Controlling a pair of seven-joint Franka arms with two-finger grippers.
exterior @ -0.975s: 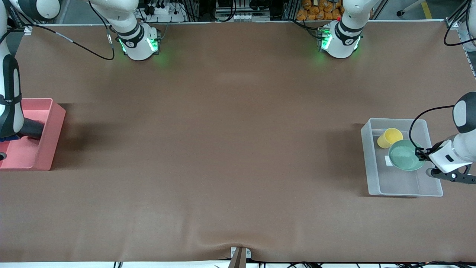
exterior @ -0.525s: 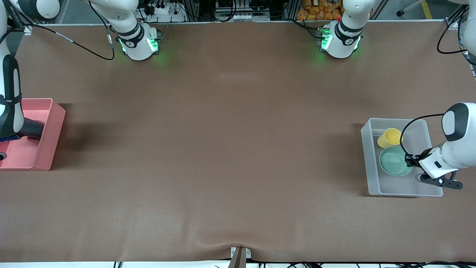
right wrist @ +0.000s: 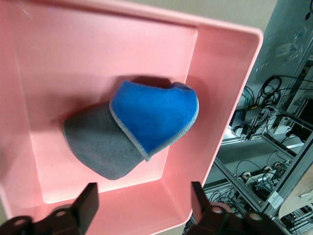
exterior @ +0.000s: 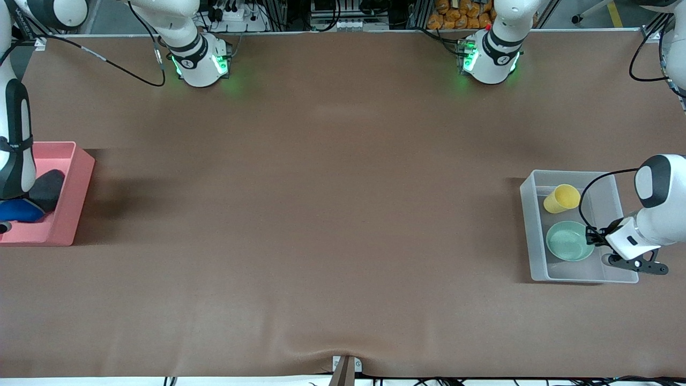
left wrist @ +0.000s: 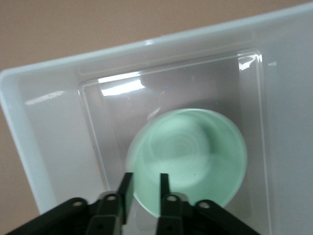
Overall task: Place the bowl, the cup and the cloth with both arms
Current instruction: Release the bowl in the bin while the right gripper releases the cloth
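The left pincer (left wrist: 143,188) is letting go of the bowl's (exterior: 569,240) rim inside the clear bin (exterior: 536,230), the cup (exterior: 561,198) lying beside it in there, while the right pincer (right wrist: 142,208) is hanging wide open over the cloth (right wrist: 132,132) lying in the pink bin (right wrist: 230,88).

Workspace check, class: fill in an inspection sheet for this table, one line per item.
Surface: brown table, cover rippled at the edge nearest the front camera.
Job's things: bowl, upright, and cup, tipped over, in the clear bin; cloth in the pink bin.
Clutter: nothing seen.
Grippers: left gripper opening at the bowl rim; right gripper open above the cloth.
Cables: black cables along both arms.
Surroundings: racks and equipment by the robot bases.
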